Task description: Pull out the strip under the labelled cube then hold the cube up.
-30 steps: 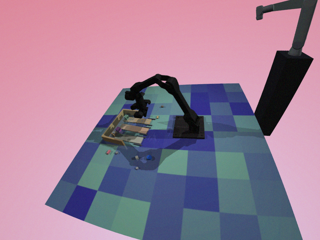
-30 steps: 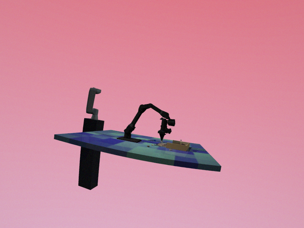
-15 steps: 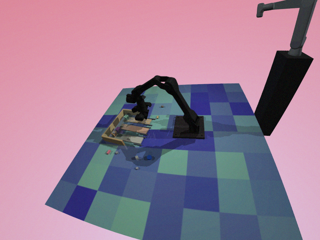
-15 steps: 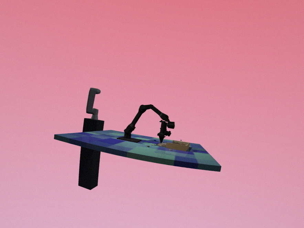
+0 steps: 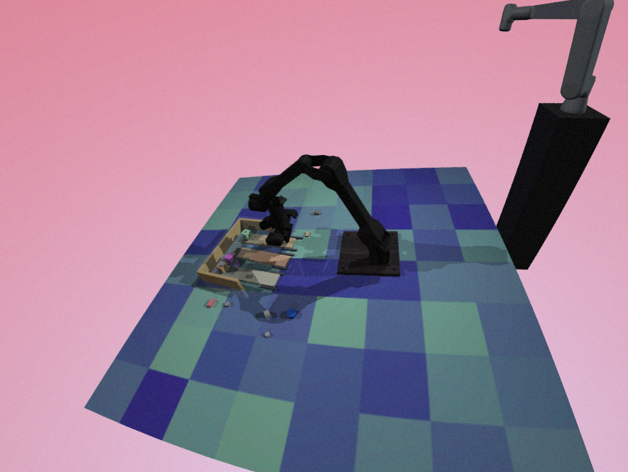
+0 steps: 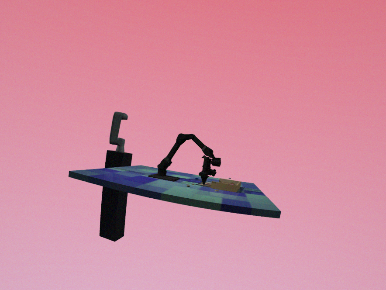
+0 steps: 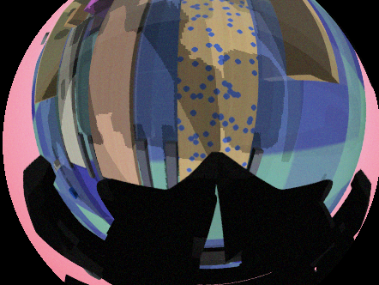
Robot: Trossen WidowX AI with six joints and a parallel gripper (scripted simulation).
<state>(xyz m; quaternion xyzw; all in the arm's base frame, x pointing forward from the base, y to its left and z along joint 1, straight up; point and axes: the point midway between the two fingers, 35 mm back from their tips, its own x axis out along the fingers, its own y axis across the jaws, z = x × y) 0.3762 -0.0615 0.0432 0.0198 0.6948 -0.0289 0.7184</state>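
Note:
A pale green cube (image 5: 246,233) with faint dark marks sits at the far end of the tan strip with blue dots (image 5: 291,243) (image 7: 214,81), inside the low walled frame; the wrist view does not show it. A plain salmon strip (image 5: 268,258) (image 7: 112,77) lies beside it, then a grey-white strip (image 5: 263,279) (image 7: 70,133). A purple cube (image 5: 229,257) (image 7: 96,5) is at the salmon strip's far end, and a brown block (image 5: 222,268) is near the grey one's. My gripper (image 6: 204,183) (image 7: 218,155) is shut and empty, pointing down low over the dotted strip's near part.
The wooden frame (image 5: 218,280) (image 6: 226,186) walls the strips' far ends. Thin dark rails flank the strips. A red block (image 5: 211,303), a blue piece (image 5: 291,313) and several small pieces lie around. A grey arm stands on a black pillar (image 5: 528,188) beyond the table.

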